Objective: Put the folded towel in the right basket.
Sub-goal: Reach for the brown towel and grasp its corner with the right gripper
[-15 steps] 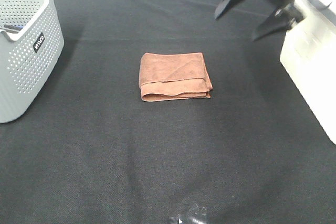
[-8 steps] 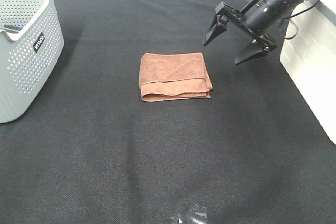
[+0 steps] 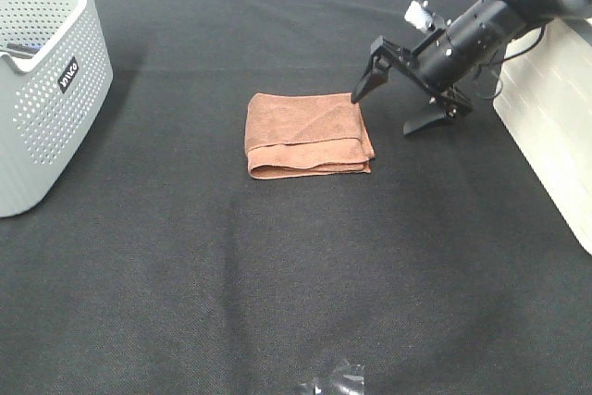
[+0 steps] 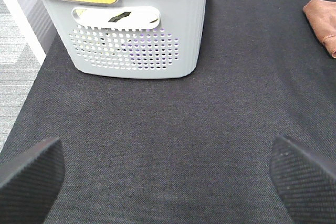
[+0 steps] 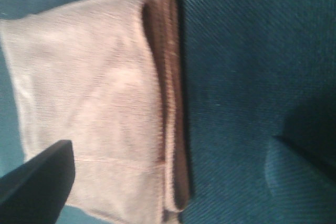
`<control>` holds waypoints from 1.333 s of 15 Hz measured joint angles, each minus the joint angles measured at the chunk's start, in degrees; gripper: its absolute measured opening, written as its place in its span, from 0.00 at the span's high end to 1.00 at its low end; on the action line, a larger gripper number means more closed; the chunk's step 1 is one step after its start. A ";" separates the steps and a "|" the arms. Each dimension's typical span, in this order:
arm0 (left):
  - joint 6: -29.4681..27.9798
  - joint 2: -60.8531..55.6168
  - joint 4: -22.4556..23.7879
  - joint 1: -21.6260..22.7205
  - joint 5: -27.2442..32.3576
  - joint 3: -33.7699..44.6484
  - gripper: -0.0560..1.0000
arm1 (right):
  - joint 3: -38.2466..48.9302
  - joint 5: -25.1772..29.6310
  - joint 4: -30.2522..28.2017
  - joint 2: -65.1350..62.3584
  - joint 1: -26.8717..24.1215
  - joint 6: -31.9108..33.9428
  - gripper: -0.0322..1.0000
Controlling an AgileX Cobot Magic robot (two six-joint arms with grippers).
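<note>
The folded brown towel lies flat in the middle of the black table. It also shows in the right wrist view and at the edge of the left wrist view. My right gripper is open, low over the table just right of the towel; one finger is at the towel's far right corner, the other is on the bare cloth. In the right wrist view the jaws straddle the towel's folded edge. The right basket is white, at the right edge. My left gripper is open and empty.
A grey perforated basket with items inside stands at the far left, also in the left wrist view. The black table cloth spreads in front of the towel. A small dark part shows at the front edge.
My right gripper has come down from the far right toward the towel, open throughout, and now sits low at the towel's right edge. The towel and baskets have not moved.
</note>
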 joint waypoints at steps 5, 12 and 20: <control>0.00 0.00 0.00 0.00 0.00 0.00 0.01 | -0.17 0.06 0.29 1.55 0.00 -0.06 0.06; 0.00 0.00 0.00 0.00 0.00 0.00 0.01 | -1.83 -1.20 2.18 4.01 5.44 0.06 0.07; 0.00 0.00 0.00 0.00 0.00 0.00 0.01 | -5.56 -4.98 4.70 7.45 16.50 0.40 0.28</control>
